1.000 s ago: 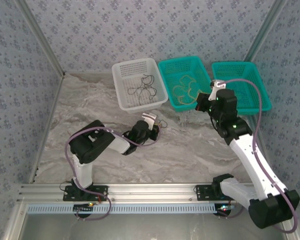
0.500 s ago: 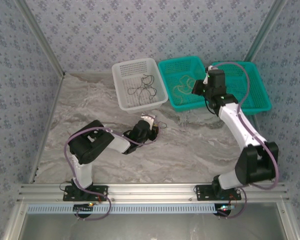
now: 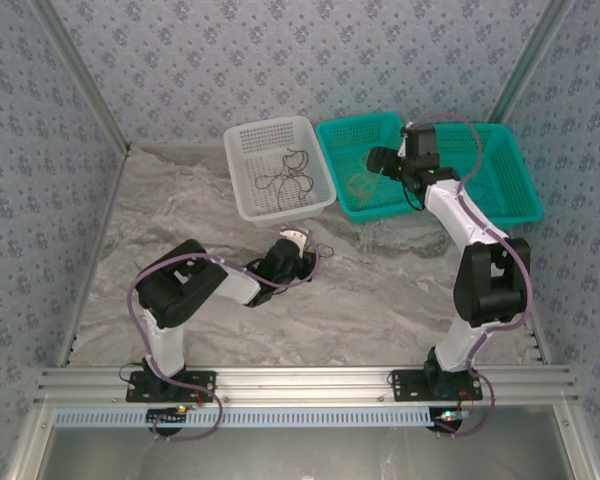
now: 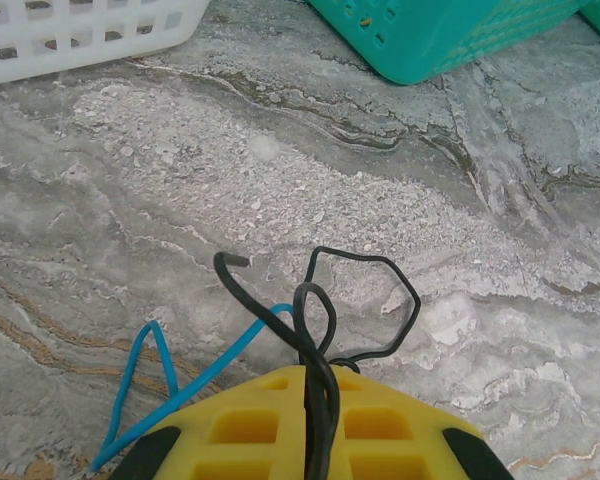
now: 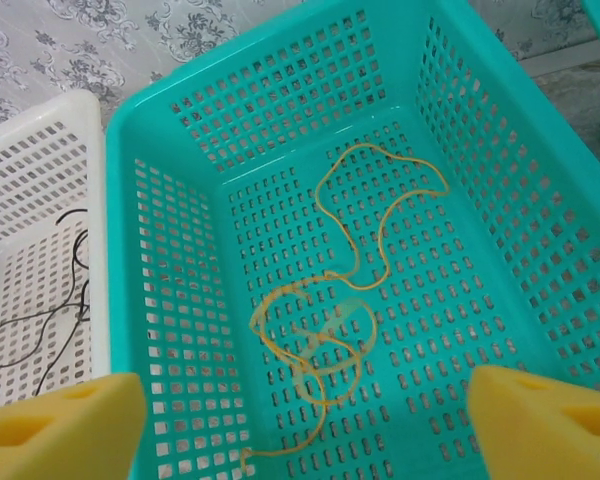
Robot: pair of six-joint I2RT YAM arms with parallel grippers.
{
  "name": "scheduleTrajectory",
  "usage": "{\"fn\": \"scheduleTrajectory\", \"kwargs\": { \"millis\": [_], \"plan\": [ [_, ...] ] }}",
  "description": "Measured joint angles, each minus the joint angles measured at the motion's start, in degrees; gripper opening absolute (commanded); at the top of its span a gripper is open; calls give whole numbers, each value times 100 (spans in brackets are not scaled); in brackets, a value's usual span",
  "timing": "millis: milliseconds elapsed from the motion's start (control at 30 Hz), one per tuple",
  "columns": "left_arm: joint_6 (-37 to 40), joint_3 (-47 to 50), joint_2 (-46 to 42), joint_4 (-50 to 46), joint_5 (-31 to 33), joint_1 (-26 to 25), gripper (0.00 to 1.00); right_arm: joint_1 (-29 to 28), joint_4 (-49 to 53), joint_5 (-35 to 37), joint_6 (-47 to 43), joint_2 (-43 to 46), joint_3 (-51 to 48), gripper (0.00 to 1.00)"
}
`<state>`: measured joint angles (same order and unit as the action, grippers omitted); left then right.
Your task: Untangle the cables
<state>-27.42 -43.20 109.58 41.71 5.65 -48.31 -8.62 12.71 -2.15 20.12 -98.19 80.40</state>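
left tool (image 3: pixel 300 245) clamped, low; right tool (image 3: pixel 378 160) spread wide, arm extended.

White basket (image 3: pixel 285 208) and 2 teal baskets (image 3: pixel 360 128) block the far edge; bare table (image 3: pixel 380 290) in front of them gives passage.

The black cable (image 4: pixel 320 380) goes down between the pads of my left gripper (image 4: pixel 316 410) and off the bottom edge, so I cannot see its end. The blue cable (image 4: pixel 128 390) disappears under the same pad. On my right wrist camera, both pads (image 5: pixel 545 420) of my right gripper (image 5: pixel 302 425) are cropped at the bottom corners. The yellow cable (image 5: pixel 276 296) blurs in its lower loops, and the white basket (image 5: pixel 40 140) is cut off at the left edge.
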Motion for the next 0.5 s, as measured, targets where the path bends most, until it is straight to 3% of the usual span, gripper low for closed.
{"fn": "scheduleTrajectory", "kwargs": {
  "millis": [500],
  "plan": [
    [-74, -55, -87, -118, -435, 33, 0, -31, 216, 179, 2, 1633, -1132, 100]
  ]
}}
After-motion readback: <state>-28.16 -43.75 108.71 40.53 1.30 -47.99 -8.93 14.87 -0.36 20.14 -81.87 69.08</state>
